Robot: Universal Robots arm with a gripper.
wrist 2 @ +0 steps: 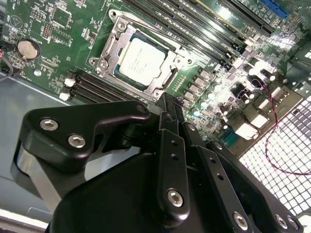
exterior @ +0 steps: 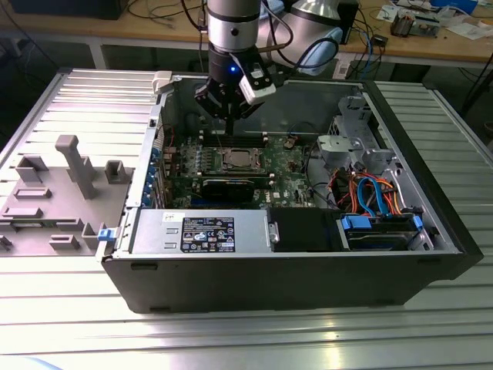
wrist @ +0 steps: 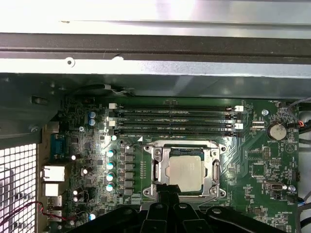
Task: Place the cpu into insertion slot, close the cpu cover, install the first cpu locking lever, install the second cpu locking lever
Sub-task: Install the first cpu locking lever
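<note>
The cpu [exterior: 235, 160] [wrist 2: 141, 60] [wrist: 186, 172] lies flat in the socket on the green motherboard [exterior: 285, 173], its silvery top showing. The cpu cover [wrist 2: 112, 46] [wrist: 159, 167], a thin metal frame, lies down around it with the chip showing through its window. My gripper [exterior: 229, 127] [wrist 2: 167, 104] [wrist: 165, 187] hangs well above the board, over the socket area. Its black fingers are shut together with nothing between them, and their tips hang well above the cover.
The motherboard sits inside an open black computer case [exterior: 431, 223]. Memory slots [wrist: 175, 121] run beside the socket. A power supply [exterior: 200, 231] and a drive bay with blue and orange cables [exterior: 373, 196] fill the near side. A grey fixture tray [exterior: 54, 193] lies on the exterior view's left.
</note>
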